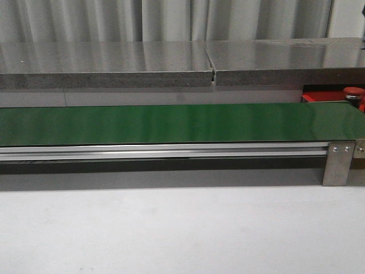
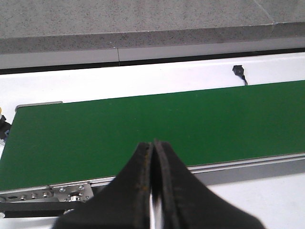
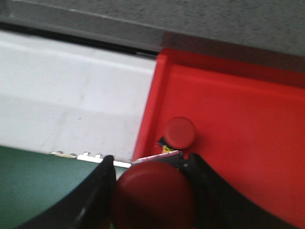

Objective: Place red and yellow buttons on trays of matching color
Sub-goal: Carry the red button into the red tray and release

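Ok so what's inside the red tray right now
One red button stands in the red tray near its edge. A second red button, held in the right gripper, covers part of the tray's near corner, so that patch is hidden.

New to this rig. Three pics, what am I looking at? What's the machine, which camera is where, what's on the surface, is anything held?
It is a robot with two arms, each ending in a two-fingered tool, working beside a green conveyor belt.

The wide picture looks forward from the robot's body over a white table. The belt is bare; at the far right sit a red tray and a red-capped button.

The other two pictures come from cameras on the wrists. The left tool hangs above the belt's near edge with its black fingers pressed together, holding nothing.

The right tool grips a second red-capped button between its fingers, at the edge of the red tray. A button already stands in that tray, probably the one seen in the wide picture.

Part of something yellow is visible at the left edge of the left wrist picture.
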You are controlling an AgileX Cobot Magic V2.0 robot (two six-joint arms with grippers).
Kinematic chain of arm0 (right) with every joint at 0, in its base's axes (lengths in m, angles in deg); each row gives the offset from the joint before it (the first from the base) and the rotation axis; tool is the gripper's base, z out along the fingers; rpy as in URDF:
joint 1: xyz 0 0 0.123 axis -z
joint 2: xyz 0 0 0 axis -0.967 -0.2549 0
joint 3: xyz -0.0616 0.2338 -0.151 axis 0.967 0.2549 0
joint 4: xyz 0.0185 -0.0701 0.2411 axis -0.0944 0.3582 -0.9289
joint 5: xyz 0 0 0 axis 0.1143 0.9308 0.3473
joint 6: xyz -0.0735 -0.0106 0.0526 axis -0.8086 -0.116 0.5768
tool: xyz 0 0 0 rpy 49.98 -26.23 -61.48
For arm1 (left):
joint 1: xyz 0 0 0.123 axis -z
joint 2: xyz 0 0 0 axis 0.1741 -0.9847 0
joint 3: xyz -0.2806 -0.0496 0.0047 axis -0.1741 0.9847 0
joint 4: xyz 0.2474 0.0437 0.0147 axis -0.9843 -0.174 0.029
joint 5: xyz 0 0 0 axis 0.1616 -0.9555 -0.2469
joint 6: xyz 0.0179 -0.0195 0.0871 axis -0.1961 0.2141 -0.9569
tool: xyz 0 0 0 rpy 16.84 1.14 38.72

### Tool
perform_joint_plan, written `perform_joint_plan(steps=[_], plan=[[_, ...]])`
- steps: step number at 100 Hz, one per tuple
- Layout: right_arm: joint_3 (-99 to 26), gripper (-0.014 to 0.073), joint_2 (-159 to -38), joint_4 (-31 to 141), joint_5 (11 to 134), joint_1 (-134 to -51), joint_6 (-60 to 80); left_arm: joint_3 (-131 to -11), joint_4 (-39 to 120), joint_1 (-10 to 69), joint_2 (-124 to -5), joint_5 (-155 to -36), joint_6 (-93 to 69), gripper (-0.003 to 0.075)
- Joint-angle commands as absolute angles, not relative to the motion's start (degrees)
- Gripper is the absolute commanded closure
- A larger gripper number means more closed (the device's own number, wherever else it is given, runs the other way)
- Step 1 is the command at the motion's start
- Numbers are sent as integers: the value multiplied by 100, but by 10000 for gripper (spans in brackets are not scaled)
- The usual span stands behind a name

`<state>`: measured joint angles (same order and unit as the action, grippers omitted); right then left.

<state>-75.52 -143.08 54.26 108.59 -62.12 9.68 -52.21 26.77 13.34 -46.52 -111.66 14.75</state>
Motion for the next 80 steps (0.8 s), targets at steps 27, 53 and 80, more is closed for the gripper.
perform_joint_plan(steps=[27, 53, 80], plan=[[-7719, 529, -14801, 5335, 9878, -5568, 1504, -5378, 2732, 1365, -4649, -10741, 1481, 739], [-7719, 529, -15378, 5219, 8943, -5554, 1766, -5378, 2732, 1365, -4649, -10741, 1481, 739], [-7724, 523, -15833, 5074, 8575, -5554, 1773, -5378, 2732, 1365, -4649, -10741, 1481, 739]])
